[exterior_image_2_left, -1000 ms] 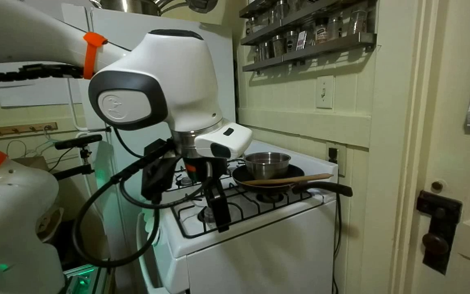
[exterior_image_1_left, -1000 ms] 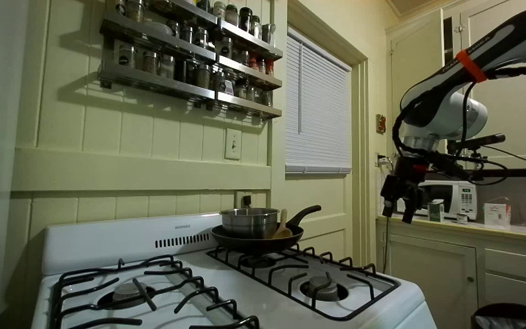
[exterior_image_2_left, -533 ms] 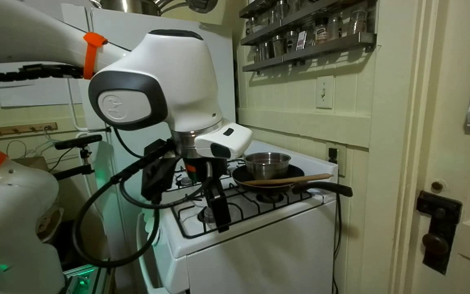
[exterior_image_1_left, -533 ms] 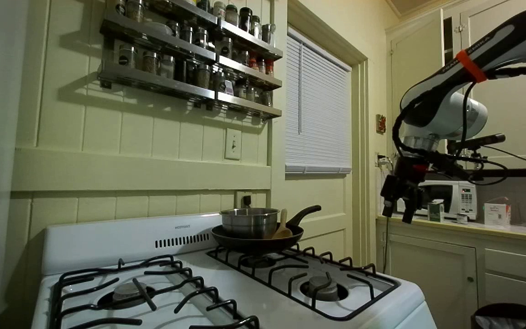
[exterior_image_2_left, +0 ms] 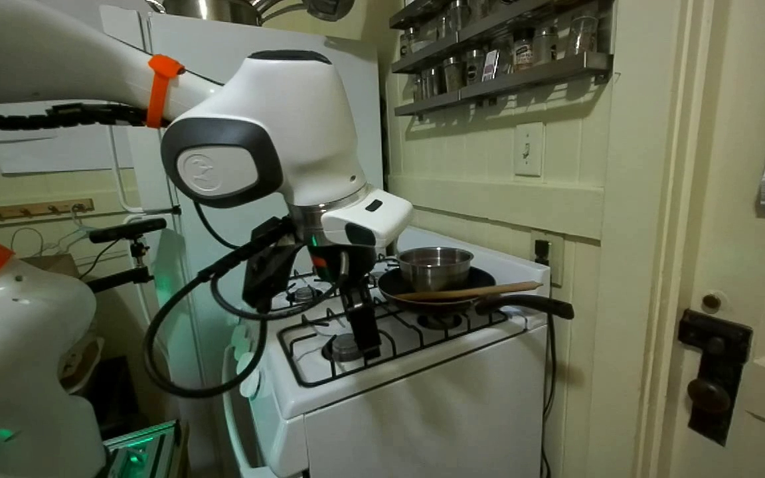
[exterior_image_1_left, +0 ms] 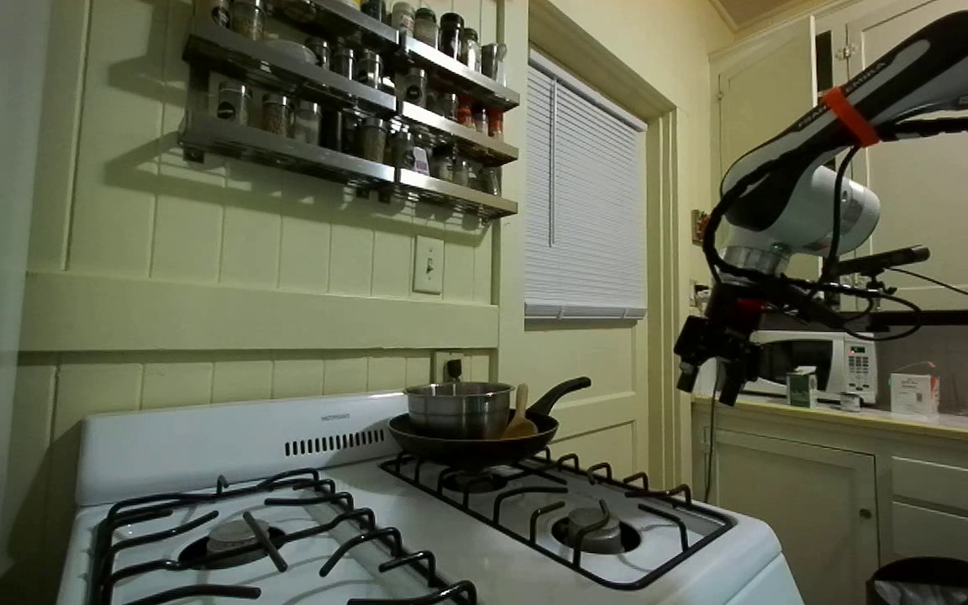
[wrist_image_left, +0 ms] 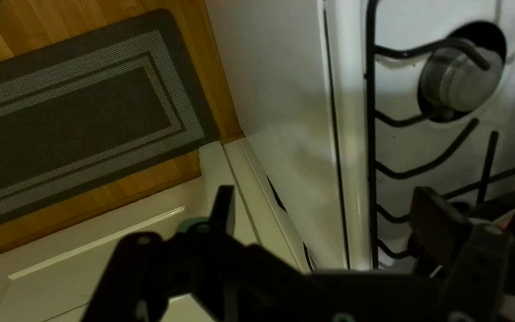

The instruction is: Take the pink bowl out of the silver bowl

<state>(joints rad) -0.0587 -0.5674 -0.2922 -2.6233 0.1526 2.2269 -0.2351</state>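
Observation:
The silver bowl [exterior_image_1_left: 459,413] sits in the dark frying pan [exterior_image_1_left: 474,455] on the stove's back burner. It also shows in an exterior view [exterior_image_2_left: 434,271]. The pink bowl is not clearly seen; only a faint pinkish tint shows inside the silver bowl. My gripper [exterior_image_1_left: 707,391] hangs in the air in front of the stove, well apart from the bowl. In the wrist view my gripper [wrist_image_left: 324,190] is open, its fingers [wrist_image_left: 224,203] wide apart with nothing between them. A dull reddish patch at the right edge there is too dark to tell.
A wooden spoon [exterior_image_2_left: 475,292] lies in the pan beside the bowl. The pan's handle [exterior_image_2_left: 528,305] sticks out past the stove's side. Black grates [exterior_image_1_left: 568,512] cover the stove top. Spice shelves [exterior_image_1_left: 299,151] hang on the wall above. A microwave [exterior_image_1_left: 858,370] stands on the counter.
Still at first, the arm has since moved towards the stove: left and slightly up in an exterior view, right and slightly up in an exterior view. The bowl and pan have not moved.

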